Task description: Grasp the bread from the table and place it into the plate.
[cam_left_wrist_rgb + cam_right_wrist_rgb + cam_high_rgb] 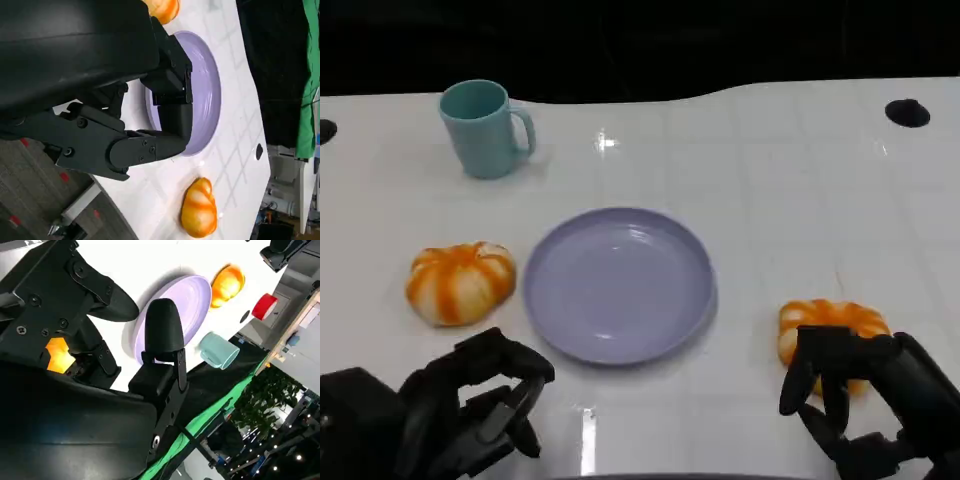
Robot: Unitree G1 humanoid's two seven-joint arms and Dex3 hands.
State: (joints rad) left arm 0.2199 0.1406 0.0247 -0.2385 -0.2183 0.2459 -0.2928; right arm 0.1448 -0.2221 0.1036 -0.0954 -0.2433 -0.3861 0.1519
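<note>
A glossy white counter (pixel 770 200) carries a round, shallow lavender plastic plate (pixel 618 282) at its centre, and the plate has nothing in it. Beyond the plate, towards the far left, a teal ceramic mug (pixel 480 128) stands upright with its handle facing right; what it holds cannot be told from this angle. Two pieces of orange-and-white striped, pumpkin-shaped bread lie on the counter. The left bread (pixel 459 281) sits just beside the plate's left edge, apart from it. The right bread (pixel 830 328) lies to the right of the plate, near the front edge of the counter. The robot's black left hand (pixel 485 400) hovers low at the front left, near the plate's front edge and in front of the left bread; its fingers are curled loosely inward with gaps between them, and it holds nothing and touches neither bread nor plate. In the left wrist view the same hand (pixel 150 125) has its fingers bent over the counter beside the plate rim, with the far bread visible past the plate. The black right hand (pixel 855 395) is at the front right, directly over the near side of the right bread, with its fingers nearly closed and not around it. In the right wrist view a patch of orange bread (pixel 57 354) shows between the fingers of that hand (pixel 125 340), but whether the fingers actually touch it cannot be told
</note>
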